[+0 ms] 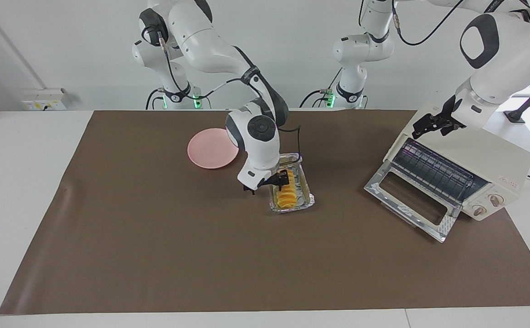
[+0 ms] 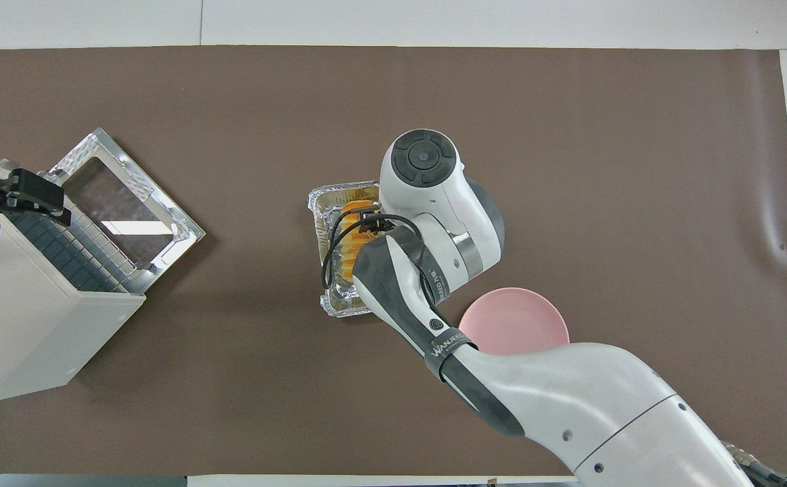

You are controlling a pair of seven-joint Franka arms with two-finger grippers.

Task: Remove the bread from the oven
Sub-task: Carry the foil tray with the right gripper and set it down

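The bread (image 1: 287, 197) lies in a crinkled foil tray (image 1: 309, 197) on the brown mat at mid-table, outside the oven (image 1: 488, 159). In the overhead view the bread (image 2: 347, 262) shows partly under the right arm. My right gripper (image 1: 267, 184) is open, low over one long side of the tray, with one finger over the bread and the other outside the tray's wall. The cream oven (image 2: 21, 318) stands at the left arm's end with its glass door (image 1: 406, 200) dropped open and its rack bare. My left gripper (image 1: 430, 130) hangs open over the oven's top front edge.
A pink plate (image 1: 210, 148) lies on the mat beside the foil tray (image 2: 325, 203), nearer the robots and toward the right arm's end. The plate (image 2: 515, 328) is partly covered by the right arm in the overhead view. The brown mat (image 1: 155, 255) covers most of the table.
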